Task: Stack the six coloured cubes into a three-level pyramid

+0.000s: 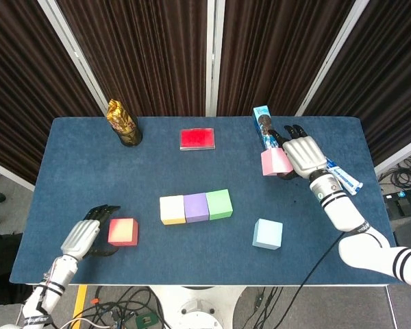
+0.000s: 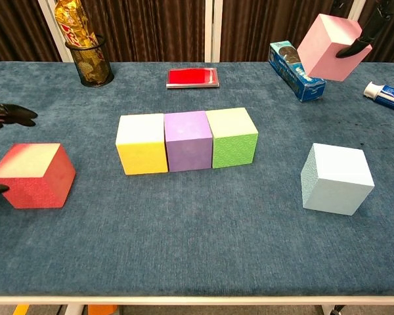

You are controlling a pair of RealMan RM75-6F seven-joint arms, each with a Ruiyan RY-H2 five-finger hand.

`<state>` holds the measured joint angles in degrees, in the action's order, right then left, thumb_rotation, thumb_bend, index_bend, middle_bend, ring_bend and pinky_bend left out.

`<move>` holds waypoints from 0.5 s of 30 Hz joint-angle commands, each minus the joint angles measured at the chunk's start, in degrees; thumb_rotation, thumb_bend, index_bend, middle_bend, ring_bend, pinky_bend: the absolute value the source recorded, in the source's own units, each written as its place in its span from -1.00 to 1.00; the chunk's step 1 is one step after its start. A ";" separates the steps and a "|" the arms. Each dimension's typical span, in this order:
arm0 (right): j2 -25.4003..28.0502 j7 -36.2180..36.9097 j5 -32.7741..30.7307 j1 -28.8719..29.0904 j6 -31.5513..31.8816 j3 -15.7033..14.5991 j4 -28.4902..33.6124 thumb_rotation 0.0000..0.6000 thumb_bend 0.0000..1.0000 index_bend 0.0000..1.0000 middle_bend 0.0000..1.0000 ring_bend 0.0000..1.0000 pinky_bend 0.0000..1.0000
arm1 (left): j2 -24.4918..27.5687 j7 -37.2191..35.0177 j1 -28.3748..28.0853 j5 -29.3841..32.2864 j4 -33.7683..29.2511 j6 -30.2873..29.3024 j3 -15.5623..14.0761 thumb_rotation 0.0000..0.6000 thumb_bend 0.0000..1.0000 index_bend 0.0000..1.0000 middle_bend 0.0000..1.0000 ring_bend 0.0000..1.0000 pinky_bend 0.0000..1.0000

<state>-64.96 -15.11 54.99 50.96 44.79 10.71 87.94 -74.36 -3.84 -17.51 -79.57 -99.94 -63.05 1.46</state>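
A yellow cube (image 1: 172,209), a purple cube (image 1: 196,206) and a green cube (image 1: 219,203) stand touching in a row at the table's middle. My right hand (image 1: 303,156) holds a pink cube (image 1: 275,162) lifted above the table at the right, seen high up as the pink cube (image 2: 329,47) in the chest view. A light blue cube (image 1: 268,234) sits at the front right. The red cube (image 1: 122,232) rests at the front left, and my left hand (image 1: 88,238) is open just left of it, fingers spread around its left side (image 2: 2,115).
A mesh cup with a gold packet (image 1: 123,123) stands back left, a flat red box (image 1: 197,138) back centre, a blue biscuit box (image 1: 265,127) behind the pink cube, and a toothpaste tube (image 1: 337,171) at the right edge.
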 commanded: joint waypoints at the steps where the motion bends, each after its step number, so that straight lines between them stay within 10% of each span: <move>1: -0.04 0.10 -0.04 -0.06 -0.05 -0.02 -0.11 1.00 -0.71 -1.00 0.05 -0.91 -1.00 | -1.16 -0.89 -0.21 0.53 1.22 0.22 -0.10 1.00 -0.64 -0.82 -0.76 -1.00 -0.93; 15: 0.57 2.02 0.81 -1.21 0.64 0.33 -0.28 1.00 -0.70 -1.00 0.05 -0.91 -1.00 | -0.56 -3.55 -0.37 1.18 0.52 -3.32 2.94 1.00 -0.54 -0.75 0.01 -0.83 -0.92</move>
<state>-64.40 -13.10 55.78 49.76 45.42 11.03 87.65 -76.00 -6.36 -17.91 -78.17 -98.20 -65.48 3.57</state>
